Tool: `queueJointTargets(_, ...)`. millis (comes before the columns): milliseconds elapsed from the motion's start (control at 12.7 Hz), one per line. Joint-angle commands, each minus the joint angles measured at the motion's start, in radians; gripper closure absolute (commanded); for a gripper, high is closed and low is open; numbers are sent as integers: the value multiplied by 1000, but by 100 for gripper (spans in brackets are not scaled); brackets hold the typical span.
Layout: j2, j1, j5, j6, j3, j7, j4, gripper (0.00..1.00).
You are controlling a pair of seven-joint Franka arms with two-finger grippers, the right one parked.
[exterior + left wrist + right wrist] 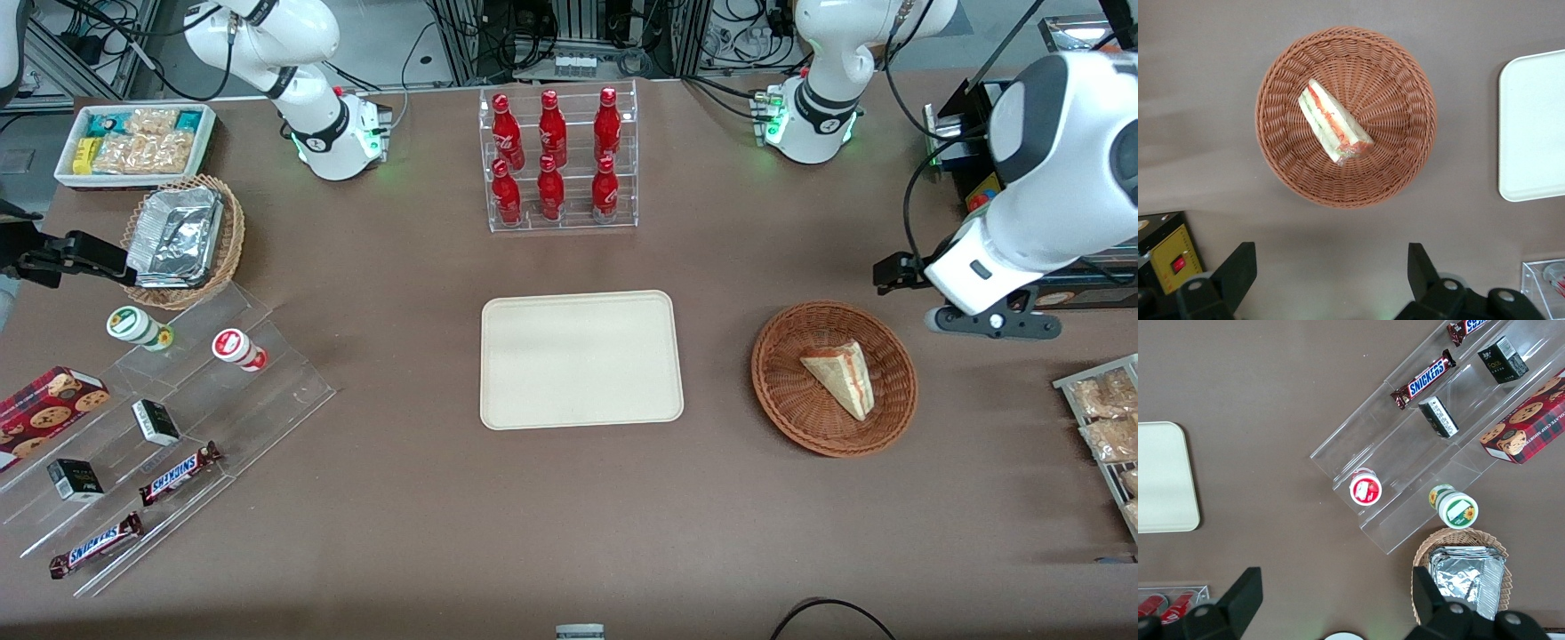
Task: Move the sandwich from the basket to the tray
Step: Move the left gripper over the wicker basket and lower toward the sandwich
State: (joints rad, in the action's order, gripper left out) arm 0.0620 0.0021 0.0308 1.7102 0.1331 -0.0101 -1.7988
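The gripper (1328, 283), spread wide above the table near the basket (1346, 117), was cropped at its base. The tray (1533, 127) ran off-frame. Snack packets (1102, 427) at the basket's 3 o'clock were cut off.

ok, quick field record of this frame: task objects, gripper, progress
sandwich: lying in the basket, wrapped, filling edge visible
basket: on the table, beside the tray, toward the working arm's end
tray: nothing on it
gripper: above the table next to the basket, fingers open, holding nothing
progress: sandwich not yet grasped
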Motion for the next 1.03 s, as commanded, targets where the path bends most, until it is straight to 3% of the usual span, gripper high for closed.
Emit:
queueJointTargets(0,-37,1,0,135,0,-13,-150,0)
queueJointTargets(316,-70,3,0,424,-17,-16,-377,0)
queueJointTargets(474,-56,3,-2,491,-35,-30,-405,0)
queueJointTargets(947,16,-4,0,595,-35,-547,-406,0)
